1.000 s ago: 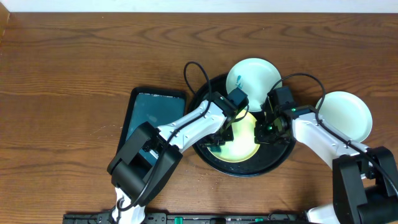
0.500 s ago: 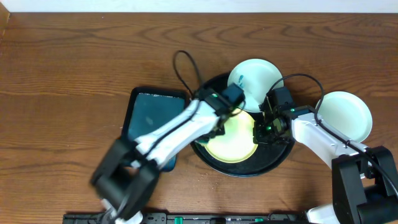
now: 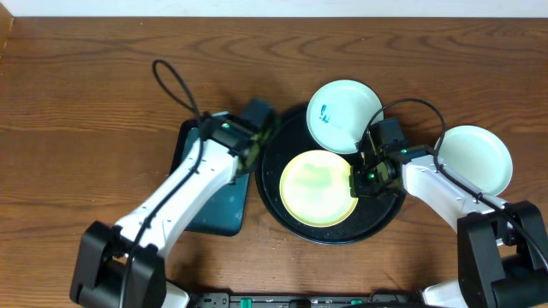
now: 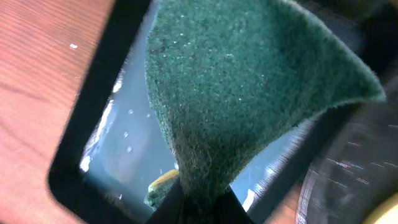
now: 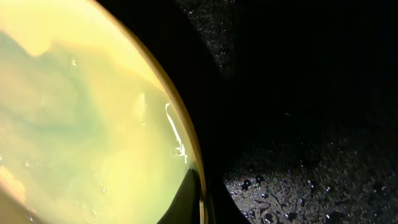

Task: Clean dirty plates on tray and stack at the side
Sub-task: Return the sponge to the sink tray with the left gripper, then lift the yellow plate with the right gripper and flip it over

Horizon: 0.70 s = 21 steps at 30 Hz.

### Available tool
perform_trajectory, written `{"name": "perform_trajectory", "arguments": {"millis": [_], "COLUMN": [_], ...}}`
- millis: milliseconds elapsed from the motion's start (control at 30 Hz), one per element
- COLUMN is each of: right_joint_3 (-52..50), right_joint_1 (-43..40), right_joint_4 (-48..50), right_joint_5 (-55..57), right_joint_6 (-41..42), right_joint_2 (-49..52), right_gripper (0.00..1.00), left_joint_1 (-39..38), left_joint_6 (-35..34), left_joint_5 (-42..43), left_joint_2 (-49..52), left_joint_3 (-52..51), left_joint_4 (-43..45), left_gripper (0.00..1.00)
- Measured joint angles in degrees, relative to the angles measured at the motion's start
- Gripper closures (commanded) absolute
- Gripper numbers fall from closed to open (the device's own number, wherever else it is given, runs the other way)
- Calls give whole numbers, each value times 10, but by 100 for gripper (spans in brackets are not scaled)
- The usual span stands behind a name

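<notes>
Right claw (image 3: 357, 178) pinches the pale yellow round plate (image 3: 315, 186), steadying it; left claw (image 4: 194, 202) clamps a green scouring pad (image 4: 249, 93).

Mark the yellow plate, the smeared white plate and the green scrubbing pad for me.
yellow plate (image 3: 317, 186), overhead view, middle of its face.
smeared white plate (image 3: 347, 115), overhead view, its centre.
green scrubbing pad (image 4: 249, 93), left wrist view, middle of its fuzzy face.

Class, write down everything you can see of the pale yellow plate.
The pale yellow plate is small, round and glossy, with a shallow raised rim. It lies flat inside the black tray, wet, with a faint greenish film across its face. The right gripper is shut on its right edge.
</notes>
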Motion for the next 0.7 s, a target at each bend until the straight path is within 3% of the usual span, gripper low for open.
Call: {"name": "perform_trajectory", "arguments": {"millis": [133,267,467,700], "right_joint_3": [3,2,3,5], "right_joint_1": [0,7,45,101], "right_joint_4": [-30,-67,-74,-54], "right_joint_5": [15,63,175,286], "right_joint_6": [-10,-16,-25,-43], "right_joint_2": [-12,-75,-208,-291], "right_gripper": [99,99,99,99], "left_joint_1": [47,87,106,108], "left_joint_6": [48,83,116,122], "left_joint_5": [61,113,141,150], "left_joint_2": [4,4,-37,-156], "left_joint_3": [-60,-73,-73,-73], "left_joint_4": [58,56,33,13], "left_gripper": [87,72,34,24]}}
